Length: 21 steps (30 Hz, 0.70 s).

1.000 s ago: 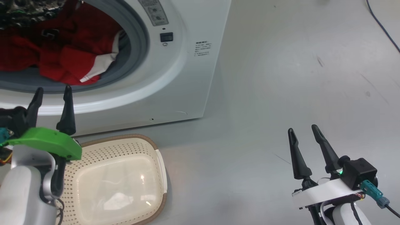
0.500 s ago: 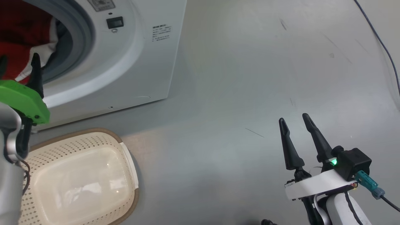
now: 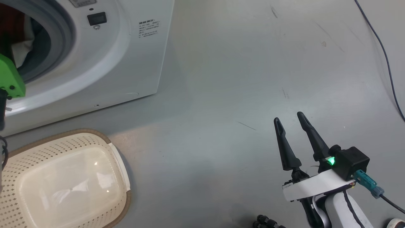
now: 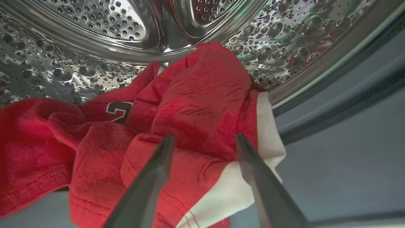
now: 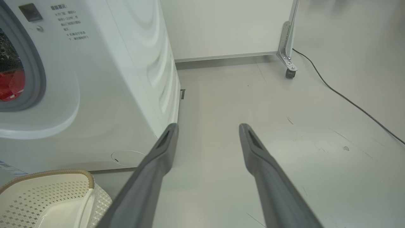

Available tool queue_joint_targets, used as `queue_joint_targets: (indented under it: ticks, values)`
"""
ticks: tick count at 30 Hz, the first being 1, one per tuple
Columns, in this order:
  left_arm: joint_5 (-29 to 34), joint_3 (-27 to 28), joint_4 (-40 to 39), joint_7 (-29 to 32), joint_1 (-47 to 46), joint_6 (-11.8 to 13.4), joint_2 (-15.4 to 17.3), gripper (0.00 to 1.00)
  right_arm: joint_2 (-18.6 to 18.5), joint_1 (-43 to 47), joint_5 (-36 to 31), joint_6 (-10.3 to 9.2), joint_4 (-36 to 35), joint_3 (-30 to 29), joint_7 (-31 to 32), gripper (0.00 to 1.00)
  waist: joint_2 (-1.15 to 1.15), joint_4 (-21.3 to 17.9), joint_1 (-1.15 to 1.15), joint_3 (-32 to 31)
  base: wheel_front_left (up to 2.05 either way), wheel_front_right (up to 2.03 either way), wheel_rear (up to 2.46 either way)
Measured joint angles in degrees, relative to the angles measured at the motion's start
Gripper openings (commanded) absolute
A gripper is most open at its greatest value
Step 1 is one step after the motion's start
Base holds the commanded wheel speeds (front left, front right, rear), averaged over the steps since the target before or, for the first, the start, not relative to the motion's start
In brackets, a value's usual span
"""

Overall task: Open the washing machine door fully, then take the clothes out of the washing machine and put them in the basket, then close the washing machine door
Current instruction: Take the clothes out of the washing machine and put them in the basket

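Head view is now showing the washer (image 3: pixel 126 63) and the basket (image 3: pixel 63 131) further toward its left side than one second ago. The whole picture is shifting together, so it is the camera that is turning, not the things. The real change is with the left arm. Earlier its two fingers were standing in front of the opening, above the basket, and now its green cover (image 3: pixel 8 79) is sitting at the picture's left edge, right against the opening. In the left wrist view the left gripper (image 4: pixel 204 136) is reaching into the steel drum (image 4: pixel 95 19) with its fingers spread apart and holding nothing yet. A fold of the red and white clothes (image 4: pixel 196 95) is lying between the tips, but I cannot tell if they are already touching the cloth. The clothes are lying low in the drum, near its front lip. The opening is standing uncovered, so I am judging the door step as done and the first pick as just beginning. The basket is waiting empty on the floor (image 3: pixel 221 95), just in front of the washer. The right gripper (image 3: pixel 288 116) is hanging over the bare floor, well apart from the washer, fingers spread and empty as before. For the task this is meaning that closing on the fold is the next need.
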Motion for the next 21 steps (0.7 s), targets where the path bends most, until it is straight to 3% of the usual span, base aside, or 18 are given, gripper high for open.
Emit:
queue_joint_targets:
  ticks: [21]
  values:
    - [4.54,-5.31,9.31,7.65,-6.91,-1.42,2.96,1.0,0.16,-1.04,0.03,0.04,1.27,1.63,0.0,1.0,0.0,-0.59,0.0,0.45,0.0,0.0,0.0]
